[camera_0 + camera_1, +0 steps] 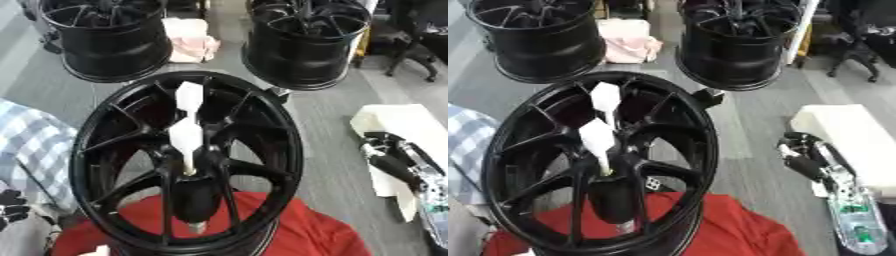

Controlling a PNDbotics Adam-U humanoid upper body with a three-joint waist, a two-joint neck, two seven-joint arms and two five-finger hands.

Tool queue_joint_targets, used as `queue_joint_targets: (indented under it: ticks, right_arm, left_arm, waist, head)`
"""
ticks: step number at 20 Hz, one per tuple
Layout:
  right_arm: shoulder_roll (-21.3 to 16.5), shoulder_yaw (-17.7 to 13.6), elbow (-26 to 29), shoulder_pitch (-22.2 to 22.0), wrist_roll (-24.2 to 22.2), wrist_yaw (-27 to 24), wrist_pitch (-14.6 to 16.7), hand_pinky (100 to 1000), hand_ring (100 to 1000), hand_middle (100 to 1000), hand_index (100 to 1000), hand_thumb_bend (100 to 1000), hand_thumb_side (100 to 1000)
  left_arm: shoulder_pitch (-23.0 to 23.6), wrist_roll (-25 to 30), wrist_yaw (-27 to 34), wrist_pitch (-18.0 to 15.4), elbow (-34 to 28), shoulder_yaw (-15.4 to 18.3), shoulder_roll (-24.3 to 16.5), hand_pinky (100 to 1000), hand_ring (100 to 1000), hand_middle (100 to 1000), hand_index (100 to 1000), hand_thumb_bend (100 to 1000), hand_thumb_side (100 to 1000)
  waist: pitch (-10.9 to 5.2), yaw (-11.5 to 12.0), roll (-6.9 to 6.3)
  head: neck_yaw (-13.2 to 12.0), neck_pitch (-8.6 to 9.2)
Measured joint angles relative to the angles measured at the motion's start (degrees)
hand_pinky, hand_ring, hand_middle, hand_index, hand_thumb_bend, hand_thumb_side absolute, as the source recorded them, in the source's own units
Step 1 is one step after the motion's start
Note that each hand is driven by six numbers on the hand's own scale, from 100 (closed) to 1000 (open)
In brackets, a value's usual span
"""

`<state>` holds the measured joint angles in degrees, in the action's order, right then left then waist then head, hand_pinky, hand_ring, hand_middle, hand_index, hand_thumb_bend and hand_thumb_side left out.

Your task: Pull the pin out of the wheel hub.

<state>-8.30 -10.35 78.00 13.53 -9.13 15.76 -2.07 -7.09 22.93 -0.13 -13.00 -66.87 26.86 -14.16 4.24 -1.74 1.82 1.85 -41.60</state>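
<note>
The pin (187, 145) stood in the hub (194, 172) of the wheel (114, 125). The right hand (802, 162) hung well apart; its finger state could not be told. A skewed pull might have jammed the pin.

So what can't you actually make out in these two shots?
- Pin in the wheel hub: its seated end is hidden behind the spokes.
- Left hand: cut off by the left eye view's edge.
</note>
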Motion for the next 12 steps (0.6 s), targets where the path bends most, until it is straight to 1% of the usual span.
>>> queue_joint_targets:
  ticks: [8,12]
  right_arm:
    - [0.03,2.97,-6.55,0.02,7.93,-2.97,7.88,718,661,638,805,100,427]
    - [0.03,4.57,-8.95,0.03,12.07,-3.83,10.31,717,660,637,805,100,429]
  left_arm:
    - [0.0,0.16,0.18,0.01,0.11,-0.01,-0.01,711,652,602,743,442,682]
    - [0.0,0.34,0.41,0.01,0.28,-0.17,-0.01,711,652,602,743,442,682]
  waist:
    - [0.0,-0.08,-0.24]
    - [0.0,-0.03,-0.26]
  head:
    - [0.29,0.37]
    - [0.34,0.42]
